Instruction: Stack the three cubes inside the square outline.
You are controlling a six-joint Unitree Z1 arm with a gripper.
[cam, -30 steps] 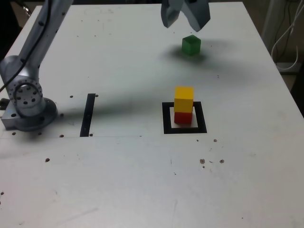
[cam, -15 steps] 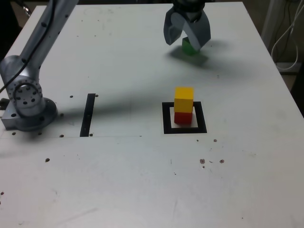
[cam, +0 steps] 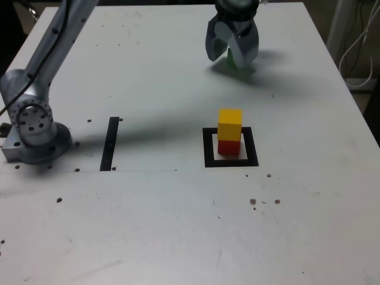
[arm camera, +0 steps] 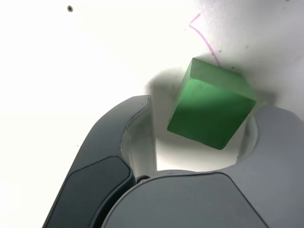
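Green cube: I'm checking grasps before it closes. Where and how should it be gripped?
Probably best from above, the gripper turned to pinch two opposite upright faces of the green cube; its sides are flat, and it sits skewed between the open jaws.

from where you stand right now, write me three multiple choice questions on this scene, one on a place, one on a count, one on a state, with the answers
1. Where is the small solid yellow cube?
A) on the straight black strip
B) on top of the small solid red cube
C) beside the arm's base

2. How many cubes are stacked inside the thick black square outline?
A) one
B) three
C) two

3. How does the grey end effector stand?
A) open, its fingers apart around the small solid green cube
B) fully shut, away from any cube
C) shut on the yellow cube

1 B: yellow sits directly above red in the exterior view.
2 C: only red and yellow stand there.
3 A: the wrist view shows a gap between one finger and the green cube.
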